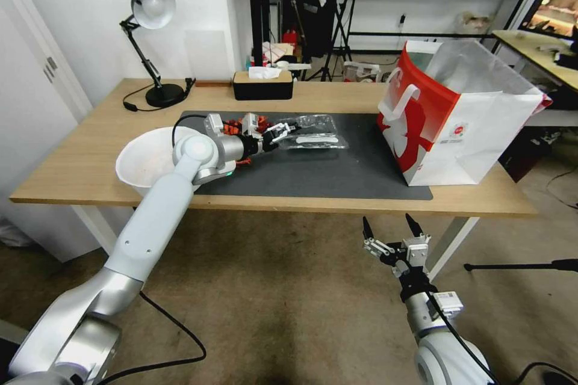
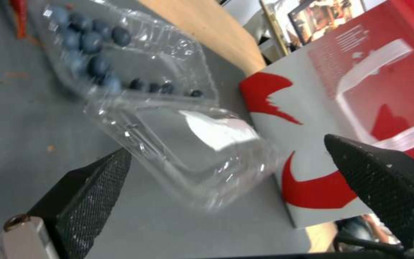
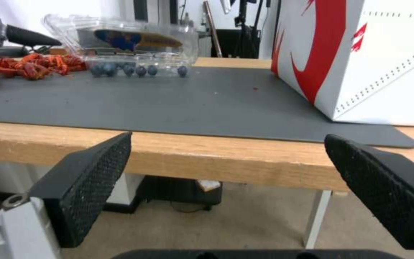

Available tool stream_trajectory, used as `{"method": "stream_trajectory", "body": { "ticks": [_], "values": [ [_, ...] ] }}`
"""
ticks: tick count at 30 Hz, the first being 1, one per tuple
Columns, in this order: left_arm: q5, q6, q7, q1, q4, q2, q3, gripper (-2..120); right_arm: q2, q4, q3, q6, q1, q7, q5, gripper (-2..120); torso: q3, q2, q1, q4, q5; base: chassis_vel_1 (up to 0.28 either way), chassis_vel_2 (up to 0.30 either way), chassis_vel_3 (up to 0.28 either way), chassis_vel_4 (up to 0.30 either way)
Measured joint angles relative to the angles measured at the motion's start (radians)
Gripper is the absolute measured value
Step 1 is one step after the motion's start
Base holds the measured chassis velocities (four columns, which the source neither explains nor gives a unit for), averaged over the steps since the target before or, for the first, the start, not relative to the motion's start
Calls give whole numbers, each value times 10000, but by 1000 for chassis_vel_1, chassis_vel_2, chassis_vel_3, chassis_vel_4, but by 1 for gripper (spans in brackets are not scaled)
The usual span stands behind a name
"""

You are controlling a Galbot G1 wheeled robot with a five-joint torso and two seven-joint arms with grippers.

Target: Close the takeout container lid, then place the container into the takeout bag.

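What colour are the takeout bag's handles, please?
White, on the red-and-white takeout bag; head view shows it best.

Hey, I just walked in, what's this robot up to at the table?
The left gripper is open and reaching over the dark mat at the clear takeout container of blueberries, whose lid looks raised and not shut. It isn't gripping anything. The red-and-white takeout bag stands open on the mat beside the container. The right gripper hangs open below the table's front edge.
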Motion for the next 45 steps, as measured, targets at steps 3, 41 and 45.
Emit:
{"method": "stream_trajectory", "body": {
  "ticks": [3, 41, 45],
  "values": [
    [-112, -13, -26, -56, -6, -49, -55, 100, -10, -5, 11, -11, 24, 16, 4, 100, 0, 0, 0, 0, 0, 0, 0, 0, 0],
    [-1131, -1102, -924, -53, -346, -645, -172, 100, -19, -238, 109, -48, 189, 128, 0, 100, 0, 0, 0, 0, -1, 0, 0, 0, 0],
    [-1164, -1457, -968, -72, -340, -717, -126, 100, -12, -238, 133, -42, 165, 130, -18, 100, 0, 0, 0, -1, 0, 0, 0, 0, 0]
  ]
}}
